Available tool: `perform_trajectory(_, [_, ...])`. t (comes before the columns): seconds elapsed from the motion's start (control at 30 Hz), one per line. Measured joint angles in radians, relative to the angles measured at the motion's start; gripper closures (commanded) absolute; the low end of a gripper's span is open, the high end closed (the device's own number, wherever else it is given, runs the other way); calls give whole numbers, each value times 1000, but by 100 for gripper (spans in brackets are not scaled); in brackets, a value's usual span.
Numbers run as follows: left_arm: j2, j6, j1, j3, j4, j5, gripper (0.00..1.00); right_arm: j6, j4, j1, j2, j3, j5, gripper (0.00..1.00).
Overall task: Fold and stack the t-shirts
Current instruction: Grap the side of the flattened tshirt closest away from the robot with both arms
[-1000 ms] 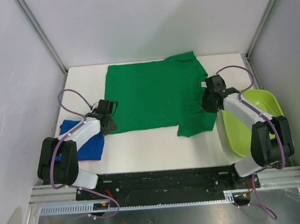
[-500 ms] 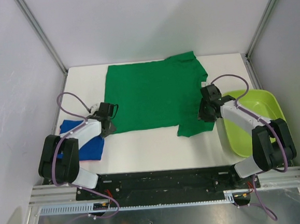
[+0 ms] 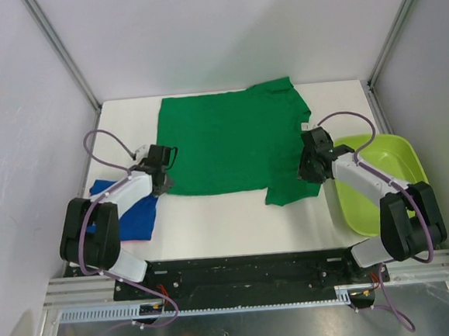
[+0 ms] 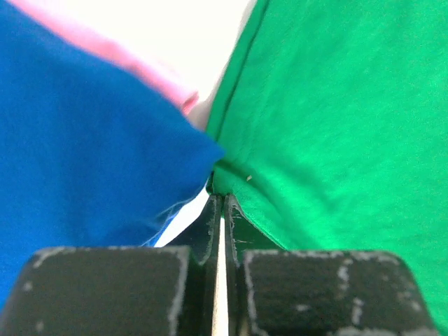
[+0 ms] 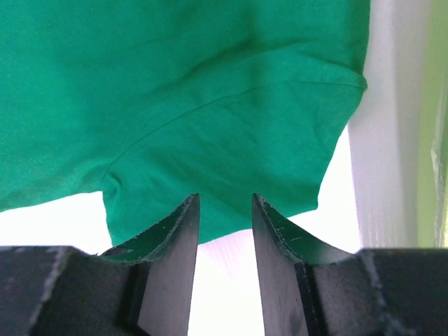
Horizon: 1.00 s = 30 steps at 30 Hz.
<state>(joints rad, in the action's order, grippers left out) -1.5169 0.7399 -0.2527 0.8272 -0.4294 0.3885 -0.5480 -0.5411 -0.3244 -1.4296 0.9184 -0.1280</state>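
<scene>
Top external view: the plain dark green cloth t-shirt (image 3: pixel 230 140) lies spread flat on the white desk (image 3: pixel 214 227), with the royal blue, pink-edged t-shirt (image 3: pixel 139 217) just beside its near-left corner. The left claw (image 4: pixel 220 198) is pinched closed on that corner. The right claw (image 5: pixel 224 199) stands partly open at the sleeve hem, gripping nothing.

White desk (image 3: pixel 213 223) boxed in by plain pale walls (image 3: pixel 221 28) at the back and both sides, with aluminium posts (image 3: pixel 60 52) slanting up from the two back corners. Near edge has a black plate (image 3: pixel 247 263) on a metal rail (image 3: pixel 249 284), then a dull steel sheet (image 3: pixel 260 328). Light is even and soft, shadows faint.
</scene>
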Motion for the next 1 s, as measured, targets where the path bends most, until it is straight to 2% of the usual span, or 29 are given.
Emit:
perform_trajectory(0.23, [0, -23, 9, 106, 1, 0, 100, -8, 0, 6, 7, -39, -16, 56])
perform_trajectory(0.5, [-6, -33, 98, 188, 0, 0, 100, -28, -1, 24, 42, -63, -44, 56])
perform_trajectory(0.7, [-43, -33, 146, 215, -1, -11, 100, -45, 0, 24, 44, -87, -56, 57])
perform_trajectory(1.0, [-56, -35, 150, 215, -6, -36, 100, -73, 63, 3, 15, -113, -85, 57])
